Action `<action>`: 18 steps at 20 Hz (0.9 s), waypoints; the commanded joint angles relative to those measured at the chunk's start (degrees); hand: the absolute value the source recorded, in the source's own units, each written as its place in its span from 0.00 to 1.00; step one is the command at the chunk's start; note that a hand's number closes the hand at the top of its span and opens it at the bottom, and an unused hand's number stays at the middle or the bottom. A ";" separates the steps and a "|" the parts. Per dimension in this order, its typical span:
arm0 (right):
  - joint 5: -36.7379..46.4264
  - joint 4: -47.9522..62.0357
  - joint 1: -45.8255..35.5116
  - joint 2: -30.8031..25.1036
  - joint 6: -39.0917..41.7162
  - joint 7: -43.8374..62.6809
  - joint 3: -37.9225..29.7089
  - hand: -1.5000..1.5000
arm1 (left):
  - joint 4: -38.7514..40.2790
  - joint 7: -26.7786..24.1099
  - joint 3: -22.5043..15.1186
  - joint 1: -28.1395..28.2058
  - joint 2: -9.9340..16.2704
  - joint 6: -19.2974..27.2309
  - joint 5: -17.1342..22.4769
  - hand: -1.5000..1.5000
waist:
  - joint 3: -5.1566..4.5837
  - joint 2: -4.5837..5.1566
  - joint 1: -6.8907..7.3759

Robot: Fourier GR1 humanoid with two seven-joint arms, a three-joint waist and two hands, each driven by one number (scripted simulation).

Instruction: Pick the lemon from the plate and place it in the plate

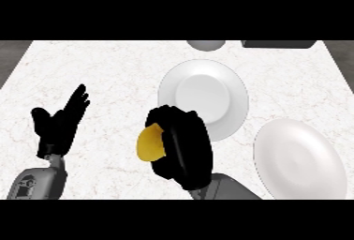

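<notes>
You are looking down on a pale, marbled counter [104, 65] that fills nearly the whole view. On it sit two white plates. The nearer plate [300, 158] lies at the right, close to the lower edge, and carries nothing. The far plate [203, 96] lies towards the middle, a little right of centre, its lower left rim hidden behind your right hand; its dish is bare too.

Your right hand [181, 147] comes up from the lower edge on its grey forearm and sits just left of the near plate, overlapping the far plate's rim. Its fingers are curled round the lemon [149, 143], whose yellow side shows at the hand's left, over bare counter and inside neither plate.

Your left hand [59, 124] shows at the left, well apart from the plates, fingers straight and pointing up, thumb out, holding nothing.

At the top edge you can see a grey rounded object [205, 44] and, right of it, a dark block [279, 43]; what they are cannot be told.
</notes>
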 commanded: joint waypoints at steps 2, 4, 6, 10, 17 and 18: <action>-3.15 1.69 -1.36 0.05 -1.30 -0.45 -5.12 1.00 | 3.78 -1.55 1.51 -2.23 0.66 -1.23 0.24 0.50 | 0.00 0.02 -0.70; -3.92 9.19 -3.18 -0.41 -1.91 -7.25 -12.30 1.00 | -5.45 2.61 -0.29 2.76 -0.36 0.21 -0.11 0.50 | 0.03 -0.01 -0.21; -7.58 12.53 -3.66 -2.47 -2.50 -11.18 -16.24 1.00 | 5.04 -2.89 1.82 -2.39 -0.06 -0.91 0.36 0.50 | -0.01 0.21 -0.69; -8.33 24.72 -8.87 -0.44 -4.32 -17.89 -20.76 1.00 | -2.21 1.06 0.46 0.41 -0.15 -1.02 0.05 0.50 | 0.01 0.12 -0.14; -19.42 32.69 -8.86 -4.26 5.39 -24.51 -27.26 1.00 | -5.14 4.18 -1.26 0.92 -1.83 0.26 -0.64 0.50 | 0.09 0.16 0.42; -21.66 32.73 -8.51 -3.39 6.83 -24.60 -28.31 1.00 | -0.36 -0.20 1.25 0.30 0.00 -1.43 0.30 0.50 | 0.03 0.30 -0.05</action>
